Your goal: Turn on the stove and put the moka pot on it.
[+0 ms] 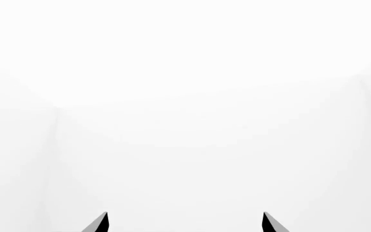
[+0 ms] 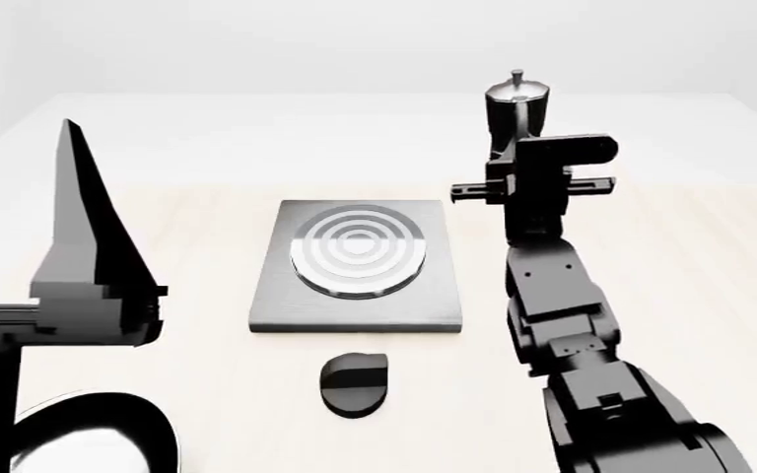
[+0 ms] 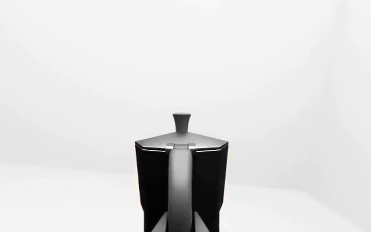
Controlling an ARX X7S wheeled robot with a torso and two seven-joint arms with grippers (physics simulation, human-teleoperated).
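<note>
Held upright in the air, the moka pot [image 2: 516,108] is beyond the stove [image 2: 356,268], to the right. The right end effector [image 2: 531,187] grips its handle [image 3: 180,188]. The left end effector [image 1: 185,223] is spread, empty.

The right claw [image 2: 516,148] hides the moka pot's [image 2: 516,103] lower body.
</note>
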